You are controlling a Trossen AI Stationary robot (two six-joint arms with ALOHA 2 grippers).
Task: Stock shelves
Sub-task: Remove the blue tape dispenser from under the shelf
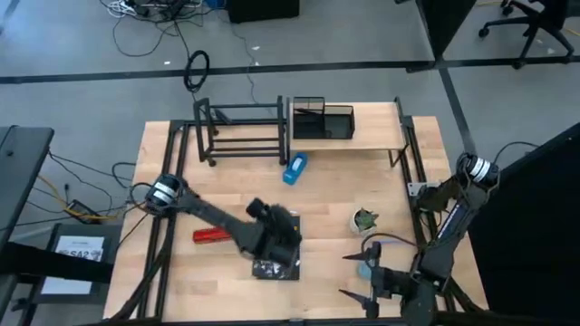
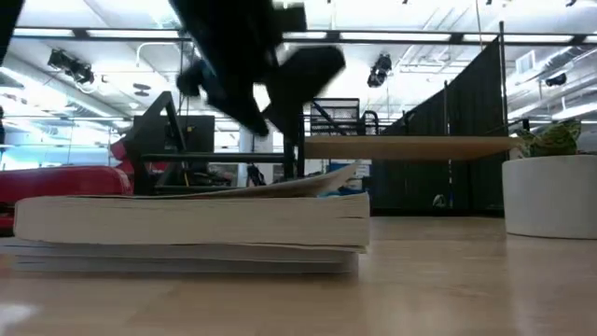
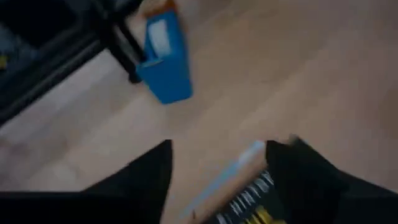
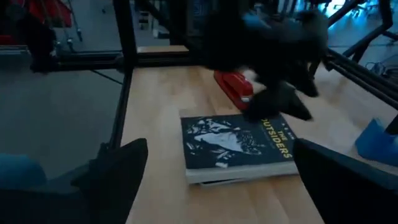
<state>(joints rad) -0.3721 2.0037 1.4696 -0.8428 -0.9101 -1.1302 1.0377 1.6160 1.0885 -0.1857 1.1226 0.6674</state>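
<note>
Book (image 1: 276,268) directly under our left gripper (image 1: 276,243), shelves well beyond it.

We are hovering the left gripper over the book's far edge, fingers parted wide around empty air in the left wrist view, gripping nothing. Going from largest to smallest: the wooden plank shelf (image 1: 362,140) is standing far beyond the book toward the right, the black tube rack (image 1: 240,131) far beyond it toward the left, the blue box (image 1: 294,168) between the book and them. Our right gripper (image 1: 362,273) is waiting right of the book, spread open and empty. We judge the left arm nearer; open tabletop lies between book and shelves, with the red stapler (image 1: 210,235) left of the book.
</note>
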